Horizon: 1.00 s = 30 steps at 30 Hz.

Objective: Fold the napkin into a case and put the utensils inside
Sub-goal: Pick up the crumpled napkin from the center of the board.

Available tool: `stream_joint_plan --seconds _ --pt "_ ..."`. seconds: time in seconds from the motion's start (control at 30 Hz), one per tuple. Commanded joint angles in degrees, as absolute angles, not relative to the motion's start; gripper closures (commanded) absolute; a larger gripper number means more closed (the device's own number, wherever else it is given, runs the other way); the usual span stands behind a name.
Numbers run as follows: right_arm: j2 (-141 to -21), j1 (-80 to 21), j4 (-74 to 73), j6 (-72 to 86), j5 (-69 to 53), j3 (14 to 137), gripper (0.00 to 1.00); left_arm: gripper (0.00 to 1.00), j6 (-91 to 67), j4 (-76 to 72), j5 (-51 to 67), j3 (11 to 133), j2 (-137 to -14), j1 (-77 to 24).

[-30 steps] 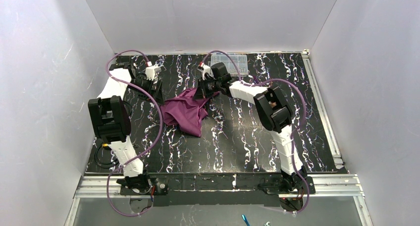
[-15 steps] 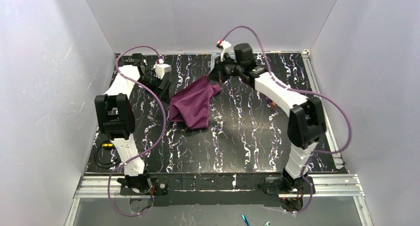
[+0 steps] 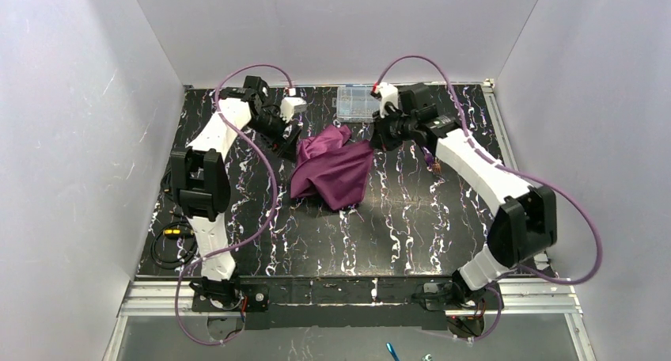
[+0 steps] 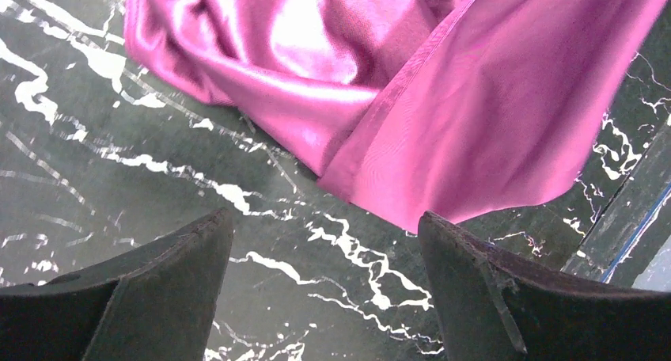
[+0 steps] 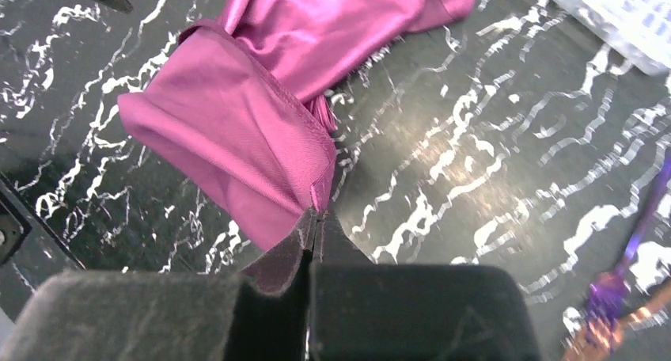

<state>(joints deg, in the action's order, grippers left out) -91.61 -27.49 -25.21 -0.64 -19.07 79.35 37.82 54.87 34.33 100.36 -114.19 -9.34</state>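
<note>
The napkin (image 3: 332, 167) lies bunched and rumpled on the far middle of the black, white-veined table (image 3: 396, 226), between the two arms, not folded flat. The right gripper (image 5: 316, 218) has its jaws closed tight on one corner of the cloth, which drapes from the pinch in a loose fold toward the table. The left gripper (image 4: 324, 218) is spread wide and holds nothing; it hovers just beside the cloth's left edge, its fingers (image 4: 170, 282) short of the hem.

A clear plastic box (image 3: 354, 101) sits at the far edge, just behind the cloth and close to the right wrist. Purple cables (image 3: 265, 191) loop from both arms; the left one hangs near the cloth's left side.

The utensils (image 3: 431, 161) lie on the table to the right of the cloth, just beside the right forearm. From above only a short purple and brownish bit shows. In the right wrist view they are blurred and cut off at the lower right corner. How many layers the cloth has tucked under itself cannot be told
</note>
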Motion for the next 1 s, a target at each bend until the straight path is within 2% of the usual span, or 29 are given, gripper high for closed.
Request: stream_joint_plan --seconds 0.0,0.33,0.53,0.97 --pt "-83.11 -26.64 -29.19 -3.6 -12.69 78.09 0.99 0.15 41.48 56.71 38.18 100.57 -115.22 -11.95" --pt "-82.51 -26.33 -29.06 -3.18 -13.21 77.41 0.99 0.19 47.14 61.3 43.47 98.97 -116.7 -13.38" --pt "-83.65 -26.28 -29.42 -3.06 -11.88 78.73 0.99 0.24 49.66 60.66 43.43 92.4 -115.38 -16.76" --pt "-85.46 -26.35 -29.16 -2.4 -11.6 80.72 0.99 0.23 37.59 39.22 34.13 83.51 -112.54 -20.49"
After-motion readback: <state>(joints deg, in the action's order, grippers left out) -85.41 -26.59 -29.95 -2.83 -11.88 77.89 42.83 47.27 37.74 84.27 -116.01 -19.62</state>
